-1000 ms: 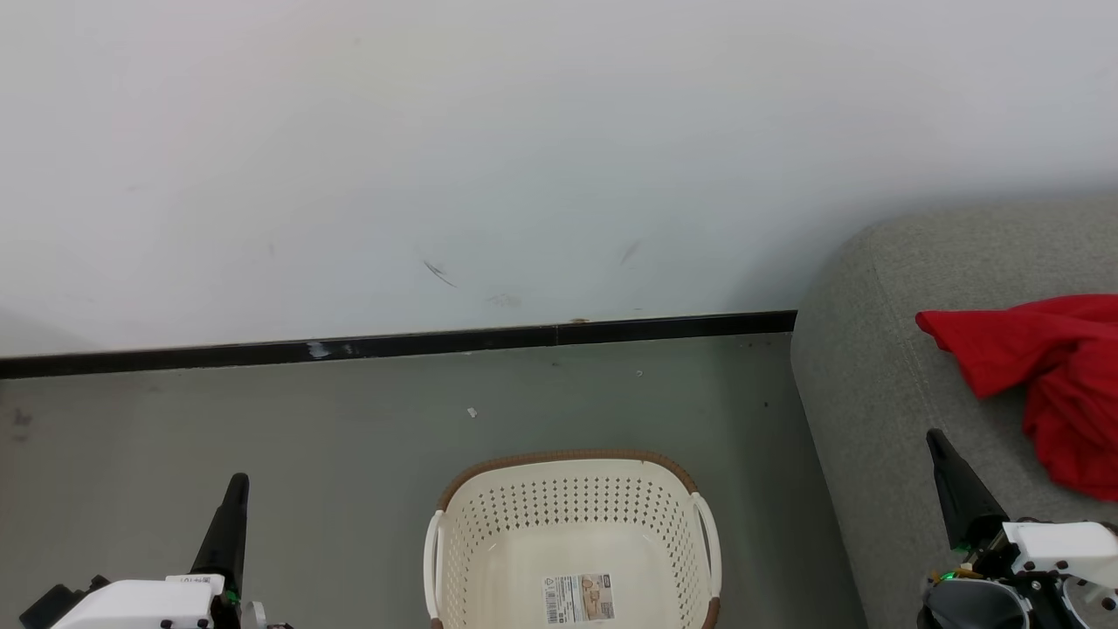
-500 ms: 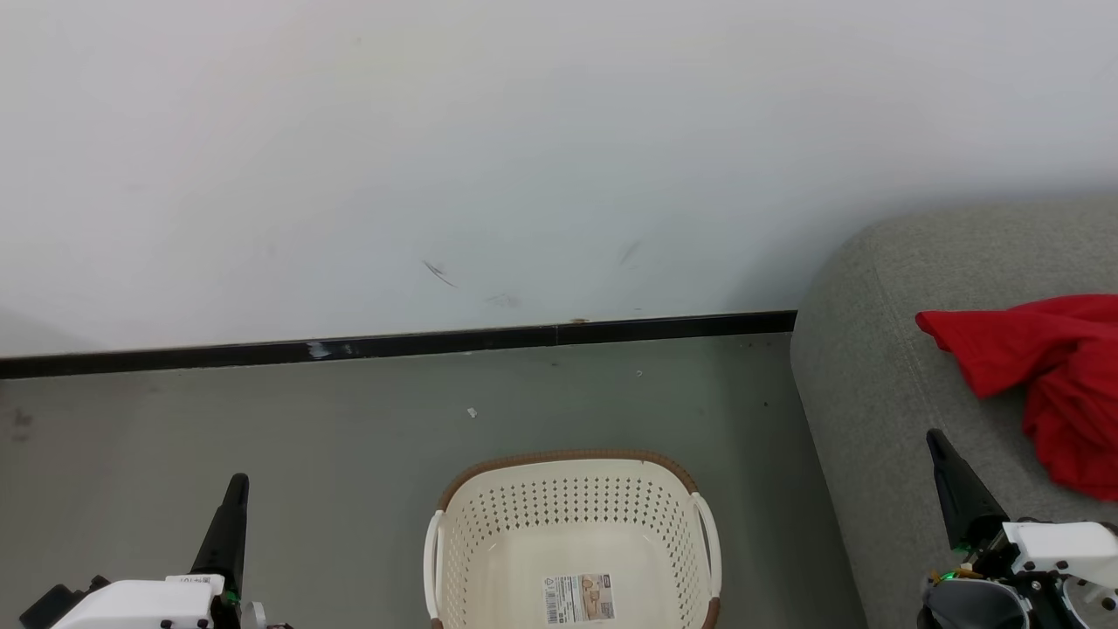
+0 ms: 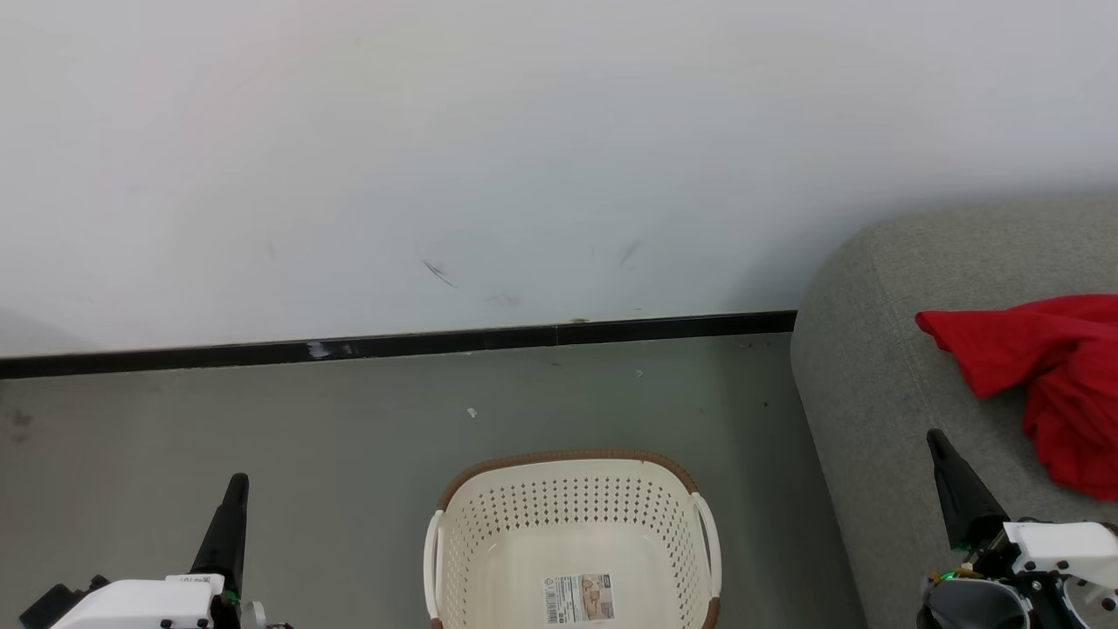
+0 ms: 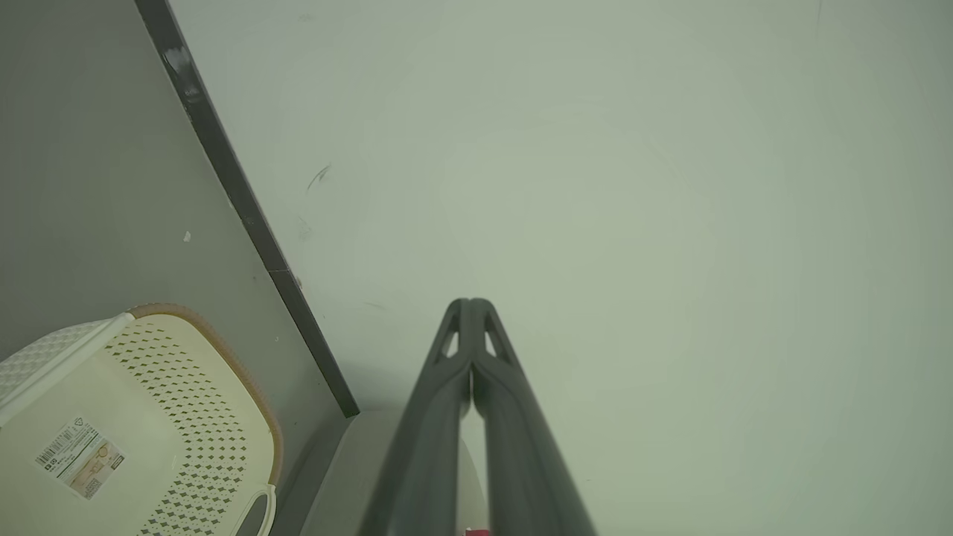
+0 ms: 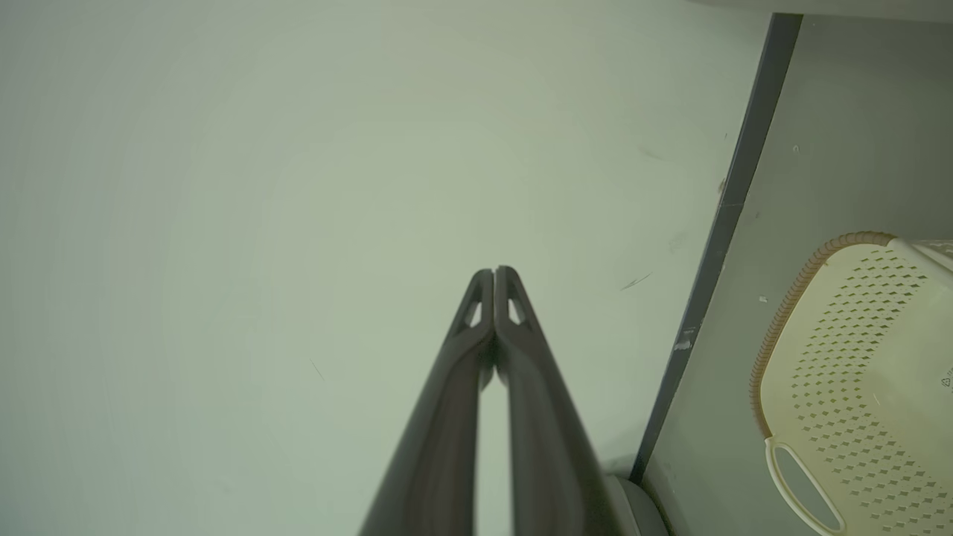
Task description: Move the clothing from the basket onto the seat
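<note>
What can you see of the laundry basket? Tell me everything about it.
The basket is cream-white, plastic-looking, with rows of small holes in its walls and a brown woven-look rim. A looped handle shows on each side, and a printed label lies on its bottom. It stands upright on the grey floor, mouth up, nothing visible inside; its near part is cut off by the picture's edge. The grey sofa is to its right, apart from it.
</note>
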You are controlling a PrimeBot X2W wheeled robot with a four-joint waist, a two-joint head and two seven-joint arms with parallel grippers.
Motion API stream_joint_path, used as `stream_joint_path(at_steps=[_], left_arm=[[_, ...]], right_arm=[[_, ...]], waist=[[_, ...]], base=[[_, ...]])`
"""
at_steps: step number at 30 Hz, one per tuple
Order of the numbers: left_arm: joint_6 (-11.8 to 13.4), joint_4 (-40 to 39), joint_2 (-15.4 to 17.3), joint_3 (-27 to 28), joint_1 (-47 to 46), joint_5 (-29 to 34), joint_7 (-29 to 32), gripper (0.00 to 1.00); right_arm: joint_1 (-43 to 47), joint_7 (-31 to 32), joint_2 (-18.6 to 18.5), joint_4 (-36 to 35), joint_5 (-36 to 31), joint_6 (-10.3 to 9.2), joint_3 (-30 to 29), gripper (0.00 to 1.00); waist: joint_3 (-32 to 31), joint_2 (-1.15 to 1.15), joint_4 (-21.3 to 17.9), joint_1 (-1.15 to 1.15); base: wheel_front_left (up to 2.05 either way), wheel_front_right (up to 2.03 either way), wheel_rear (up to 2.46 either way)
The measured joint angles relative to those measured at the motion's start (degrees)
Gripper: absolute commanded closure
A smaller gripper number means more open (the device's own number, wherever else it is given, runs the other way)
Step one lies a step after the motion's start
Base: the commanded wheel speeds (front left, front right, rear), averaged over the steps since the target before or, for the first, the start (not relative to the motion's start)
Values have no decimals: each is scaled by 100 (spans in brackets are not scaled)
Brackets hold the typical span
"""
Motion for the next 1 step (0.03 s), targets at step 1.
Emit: stream_joint_path(at_steps=[1], left_arm=[[0, 1, 0, 0, -1, 0, 0, 100]], right_arm=[[0, 0, 0, 0, 0, 0, 0, 100]], waist=[[0, 0, 0, 0]], base=[[0, 0, 0]])
